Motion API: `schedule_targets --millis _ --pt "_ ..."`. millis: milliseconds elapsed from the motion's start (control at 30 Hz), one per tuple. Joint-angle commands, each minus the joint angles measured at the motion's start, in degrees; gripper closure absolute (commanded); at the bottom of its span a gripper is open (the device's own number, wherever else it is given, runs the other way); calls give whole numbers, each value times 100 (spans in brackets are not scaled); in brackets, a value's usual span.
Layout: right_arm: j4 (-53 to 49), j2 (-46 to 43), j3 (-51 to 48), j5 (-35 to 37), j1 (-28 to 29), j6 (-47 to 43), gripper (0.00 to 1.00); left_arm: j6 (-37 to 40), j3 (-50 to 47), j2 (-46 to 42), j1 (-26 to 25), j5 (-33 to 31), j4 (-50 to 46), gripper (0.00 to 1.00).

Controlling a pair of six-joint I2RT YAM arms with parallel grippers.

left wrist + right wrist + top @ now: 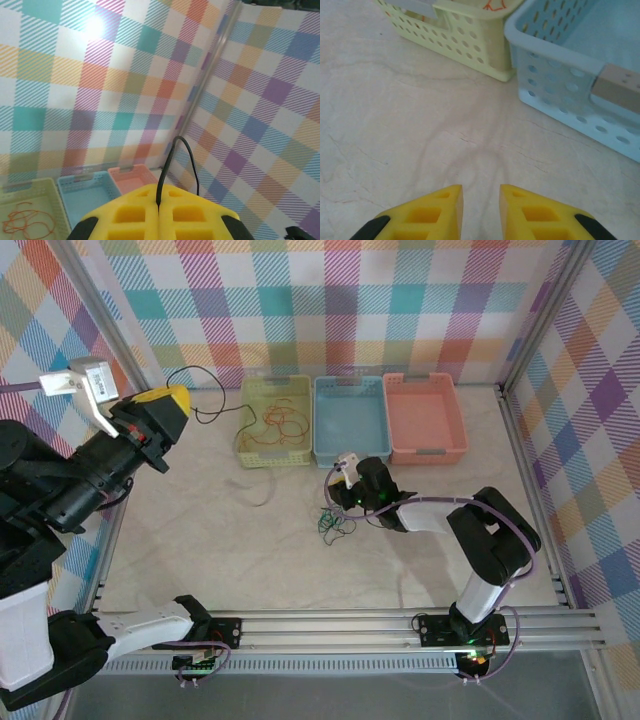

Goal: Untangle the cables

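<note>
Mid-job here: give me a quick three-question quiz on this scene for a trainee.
1. True or false: the left gripper is shut on a black cable.
2. Which basket holds the orange cables? A. yellow-green basket B. blue basket C. pink basket
3. Fill in: the right gripper, beside the green and black tangle, has its fingers ____.
Key: 1 true; 2 A; 3 open.
</note>
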Motion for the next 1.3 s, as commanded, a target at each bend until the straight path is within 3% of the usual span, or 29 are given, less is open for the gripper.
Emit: schedule_targets --millis 0,267,367,633,900,1000,1267 --pt "-128 3 87 121 -55 120 72 348 10 116 -51 -336 121 100" --pt "216 -192 -128 170 -67 155 67 450 -53 560 -51 -172 -206 100" --pt "196 -263 -186 356 -76 236 65 705 201 880 -36 -457 -365 100" --pt "629 -782 -723 1597 -91 576 58 754 479 1735 183 -877 -29 100" --pt "1000 -1224 -1170 2402 -147 919 56 279 815 2750 639 -124 337 100" --pt "1530 -1396 -1457 2513 -155 957 55 239 1172 3165 782 -38 324 100" --pt "1416 -1349 -1397 2597 -181 1040 55 -105 1923 4078 1288 548 608 100"
